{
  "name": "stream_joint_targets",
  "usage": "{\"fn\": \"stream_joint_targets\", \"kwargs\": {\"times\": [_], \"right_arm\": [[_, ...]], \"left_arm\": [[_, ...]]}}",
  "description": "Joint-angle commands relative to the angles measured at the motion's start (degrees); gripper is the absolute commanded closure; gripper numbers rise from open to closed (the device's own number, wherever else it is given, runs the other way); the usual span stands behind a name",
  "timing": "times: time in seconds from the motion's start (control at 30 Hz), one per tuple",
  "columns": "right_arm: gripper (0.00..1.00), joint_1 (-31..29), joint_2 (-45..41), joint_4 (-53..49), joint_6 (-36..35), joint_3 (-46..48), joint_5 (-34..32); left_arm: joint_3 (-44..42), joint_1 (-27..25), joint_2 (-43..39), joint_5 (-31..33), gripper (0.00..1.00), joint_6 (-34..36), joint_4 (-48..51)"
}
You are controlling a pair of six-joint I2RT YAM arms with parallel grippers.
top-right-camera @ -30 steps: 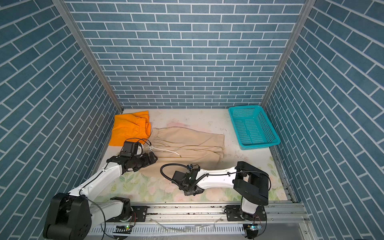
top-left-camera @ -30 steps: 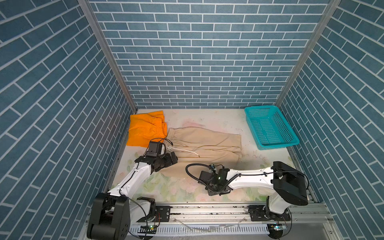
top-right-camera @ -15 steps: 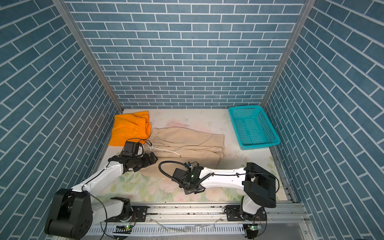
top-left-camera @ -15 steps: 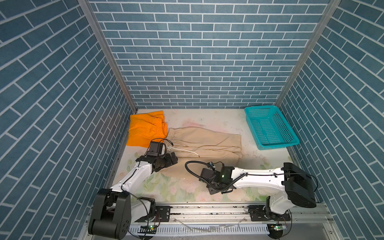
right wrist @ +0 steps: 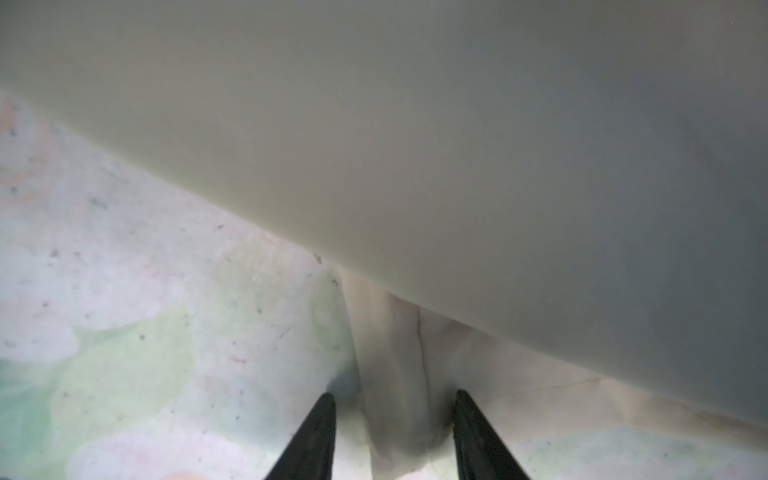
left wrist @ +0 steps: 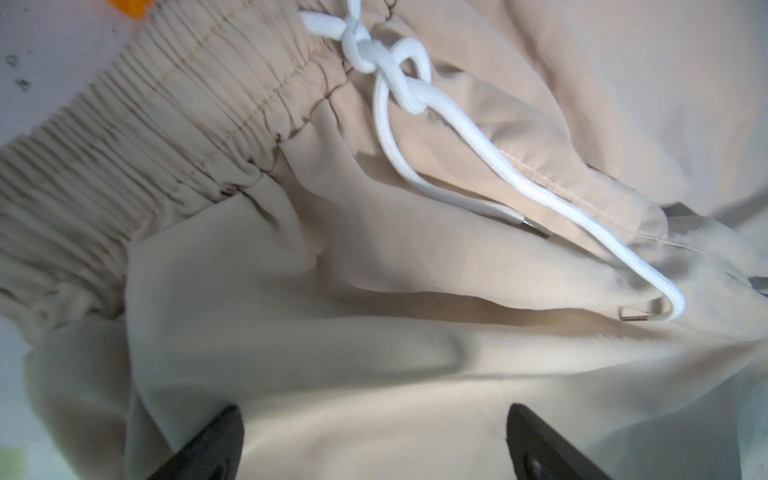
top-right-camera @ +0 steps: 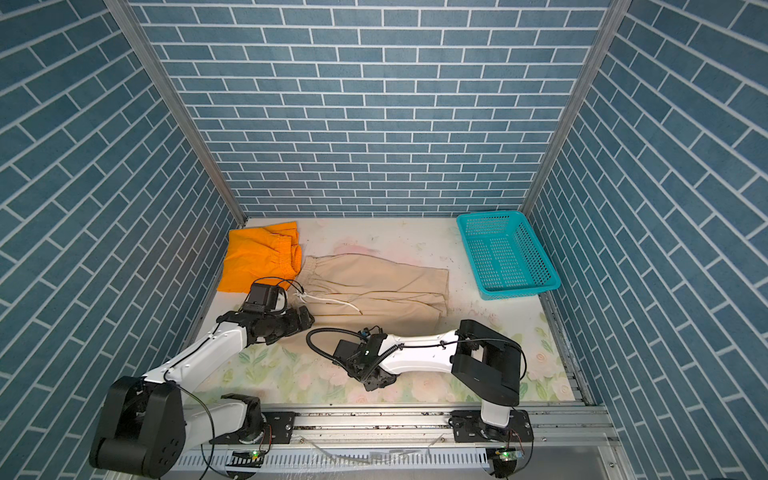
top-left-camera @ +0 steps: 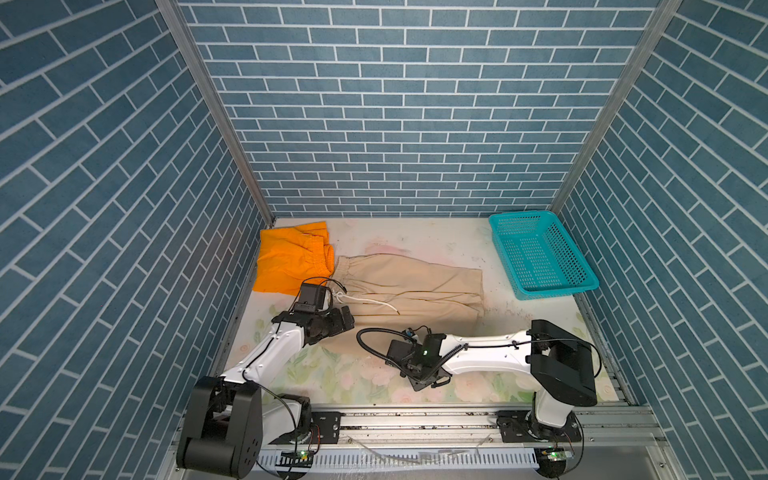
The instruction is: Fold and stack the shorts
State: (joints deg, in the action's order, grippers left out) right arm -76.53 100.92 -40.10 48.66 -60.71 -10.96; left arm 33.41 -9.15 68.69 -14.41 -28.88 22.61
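One beige shorts (right wrist: pixel 395 340) fold betw. R tool (right wrist: pixel 394 395) tips.

Nothing legible appears in any view. The orange shorts (top-left-camera: pixel 291 262), the beige shorts (top-left-camera: pixel 415 286) beside them and the basket (top-left-camera: pixel 557 291) beyond carry no readable label, brand, number or sign.

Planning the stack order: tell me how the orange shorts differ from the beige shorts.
The orange shorts lie compact in the far left corner; the beige shorts lie spread long across the middle. The beige pair shows a white drawstring; the orange pair shows none. Both have gathered waistbands.
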Motion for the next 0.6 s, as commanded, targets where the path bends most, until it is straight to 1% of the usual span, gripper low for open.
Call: {"fn": "stream_joint_targets", "kwargs": {"times": [0.0, 0.1, 0.13, 0.23, 0.33, 0.43, 0.5, 0.53, 0.57], "right_arm": [[0.68, 0.25, -0.57, -2.48, 2.24, 3.36, 0.24], [0.96, 0.67, -2.49, -4.94, 3.37, 5.33, -0.34], [1.0, 0.98, -3.65, -6.48, 3.77, 5.87, -0.63], [1.0, 1.56, -7.86, -14.13, 4.88, 5.8, -2.58], [1.0, 2.03, -11.94, -24.11, 5.63, 3.56, -6.73], [1.0, 2.66, -13.71, -35.12, 6.07, -0.09, -11.59], [1.0, 2.8, -14.0, -39.35, 6.26, -1.63, -13.42], [0.9, 2.88, -14.13, -39.9, 5.97, -1.82, -13.34], [0.75, 2.88, -14.26, -39.3, 5.49, -1.69, -12.42]], "left_arm": [[0.17, -0.08, 0.81, 0.68, 0.0, 0.67, 0.76], [0.12, -0.08, 1.12, 1.12, 0.0, 1.0, 0.86], [0.08, 0.0, 1.18, 1.51, 0.0, 1.11, 0.94], [0.38, 0.09, 1.71, 2.19, 0.0, 1.7, 1.35], [0.61, 0.18, 1.94, 2.54, 0.0, 1.9, 1.42], [0.69, 0.51, 2.15, 2.78, 0.0, 2.08, 1.55], [0.64, 0.62, 1.99, 2.95, 0.0, 2.16, 1.56], [0.65, 0.69, 1.9, 2.9, 0.0, 2.23, 1.64], [0.69, 0.71, 1.85, 2.9, 0.0, 2.25, 1.79]]}}
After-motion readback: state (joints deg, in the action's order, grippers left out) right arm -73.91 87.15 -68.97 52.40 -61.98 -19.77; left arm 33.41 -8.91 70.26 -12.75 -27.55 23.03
